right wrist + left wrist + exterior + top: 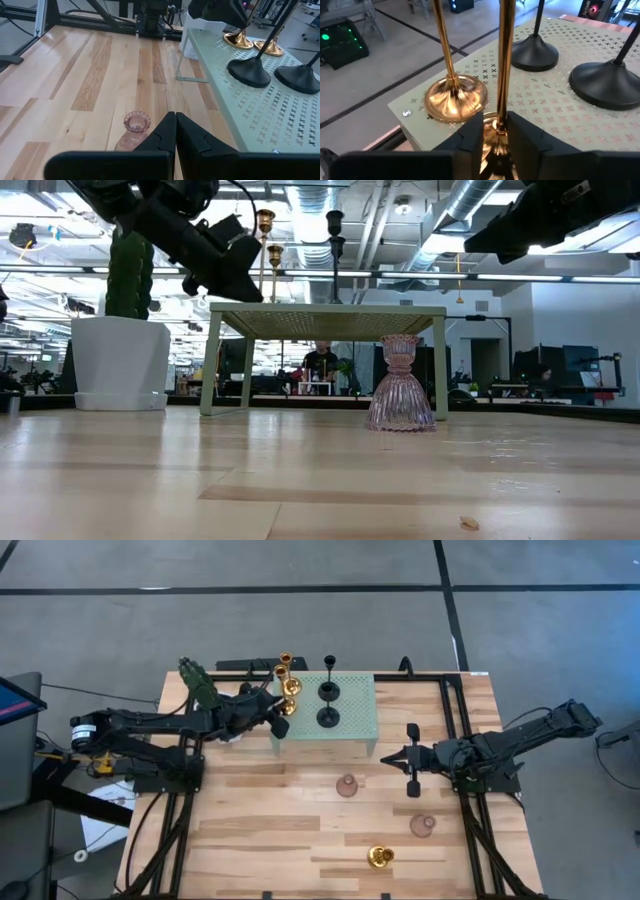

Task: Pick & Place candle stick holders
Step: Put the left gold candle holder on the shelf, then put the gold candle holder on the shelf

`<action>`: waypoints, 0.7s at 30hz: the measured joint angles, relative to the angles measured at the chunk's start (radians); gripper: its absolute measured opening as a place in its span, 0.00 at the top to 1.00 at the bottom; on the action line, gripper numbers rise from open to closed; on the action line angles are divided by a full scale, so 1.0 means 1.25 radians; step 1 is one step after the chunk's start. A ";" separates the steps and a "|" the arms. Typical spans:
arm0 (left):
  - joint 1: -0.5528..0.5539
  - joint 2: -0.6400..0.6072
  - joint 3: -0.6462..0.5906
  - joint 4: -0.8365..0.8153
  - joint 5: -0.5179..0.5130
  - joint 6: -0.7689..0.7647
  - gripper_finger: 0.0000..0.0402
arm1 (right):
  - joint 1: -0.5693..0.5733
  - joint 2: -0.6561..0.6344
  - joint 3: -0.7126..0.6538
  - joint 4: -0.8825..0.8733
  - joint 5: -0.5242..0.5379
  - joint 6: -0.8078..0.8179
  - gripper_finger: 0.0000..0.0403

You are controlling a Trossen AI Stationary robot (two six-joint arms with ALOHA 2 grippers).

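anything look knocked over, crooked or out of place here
Nothing stands out. Two gold holders and two black holders stand upright on the green stand, the left gripper around one gold stem. Two pink holders and a third gold holder sit upright on the table. The right gripper is shut.

The left pincer point(495, 137) hides its gold holder's point(499, 60) base.

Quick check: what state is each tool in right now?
Left tool: slightly open around the stem of a gold holder on the green stand.
Right tool: shut, empty, over the table.
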 joint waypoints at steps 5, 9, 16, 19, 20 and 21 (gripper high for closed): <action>0.000 0.000 0.000 0.003 -0.001 0.002 0.69 | 0.000 0.015 0.000 0.002 0.000 0.000 1.00; 0.000 -0.014 0.000 0.007 0.000 0.029 0.63 | 0.000 0.031 0.000 0.002 0.000 0.000 1.00; -0.002 -0.068 -0.001 0.007 -0.002 0.038 0.58 | 0.000 0.037 0.000 0.002 0.000 0.000 1.00; -0.016 -0.102 -0.001 -0.005 -0.003 0.038 0.58 | 0.000 0.037 0.000 0.002 0.000 0.000 1.00; -0.023 -0.113 -0.001 -0.012 -0.002 0.038 0.59 | 0.000 0.037 0.000 0.002 0.000 0.000 1.00; -0.031 -0.125 0.000 -0.024 -0.002 0.038 0.59 | 0.000 0.037 0.000 0.002 0.000 0.000 1.00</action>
